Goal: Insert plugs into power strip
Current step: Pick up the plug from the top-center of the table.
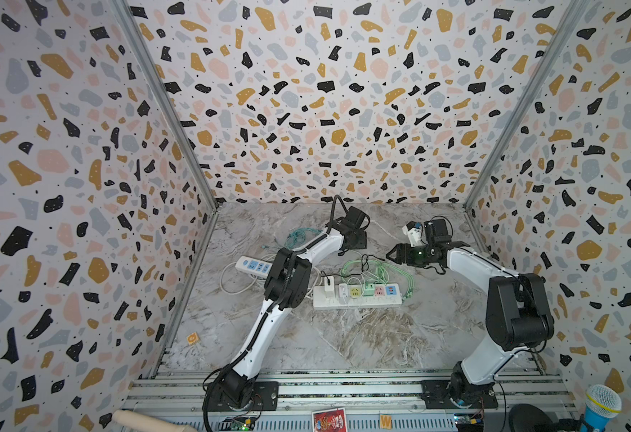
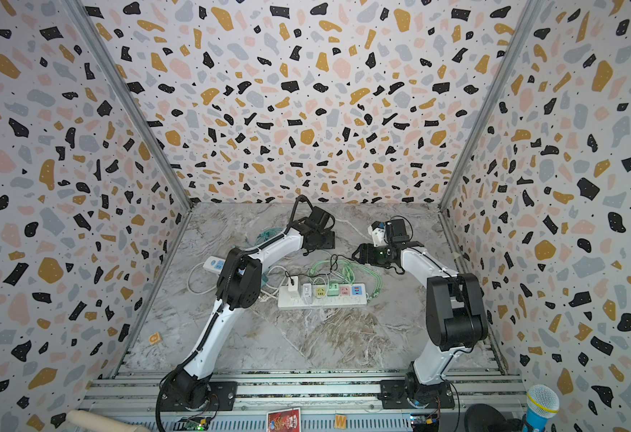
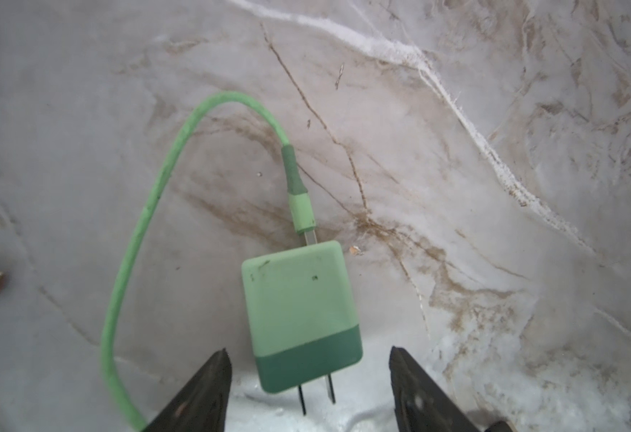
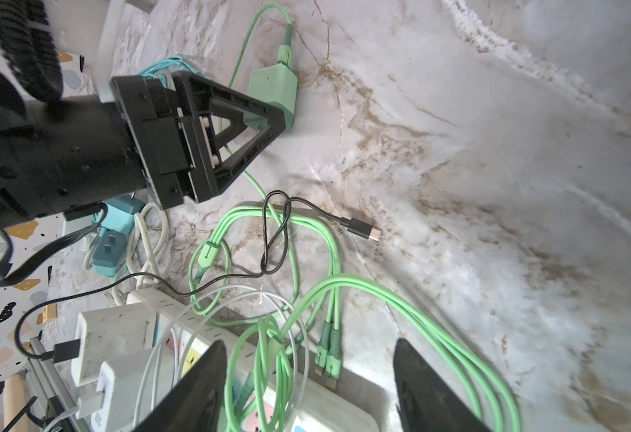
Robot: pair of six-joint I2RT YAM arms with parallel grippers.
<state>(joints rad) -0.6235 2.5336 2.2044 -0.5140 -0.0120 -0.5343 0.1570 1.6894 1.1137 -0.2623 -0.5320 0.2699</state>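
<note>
- Mint plug (image 3: 301,314) lies flat on the table (image 3: 493,112), beyond the strip (image 1: 359,302), with its prongs (image 3: 331,389) pointing back at the left gripper (image 3: 308,351).
- Its jaws stand apart, straddling the prong end without touching; the plug's long axis runs along the fingers.
- Right gripper (image 4: 310,342), apart and empty, hovers over the strip, farther off.

Mint plug (image 3: 301,318) unseen overhead, behind left gripper (image 3: 310,351).
</note>
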